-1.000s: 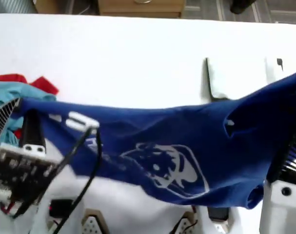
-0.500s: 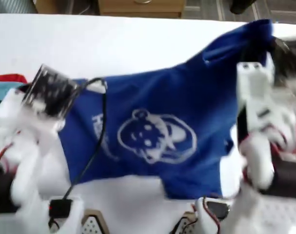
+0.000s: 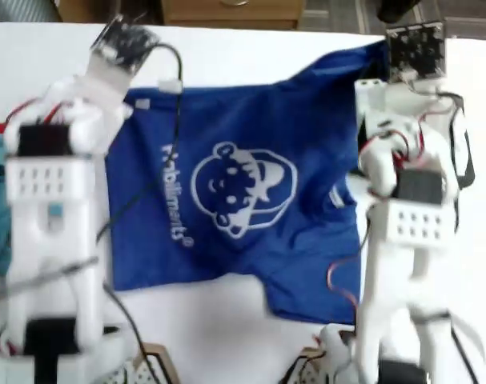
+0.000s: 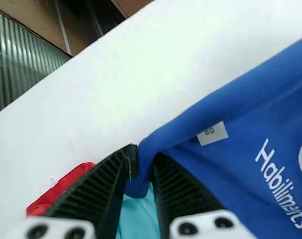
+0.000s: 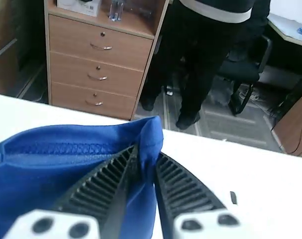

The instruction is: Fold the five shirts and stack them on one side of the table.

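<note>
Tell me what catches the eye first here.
A blue shirt with a white face print is spread across the white table. The left pincer and right pincer each grip its far edge. A red shirt and a teal shirt sit bunched by the left arm.

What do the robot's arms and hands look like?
The left arm and right arm are chunky white plastic with black motor blocks. A black cable loops along the left one, and thin red wires curl on the right. The left hand and right hand each have two black ribbed fingers on white bases with round screw holes.
</note>
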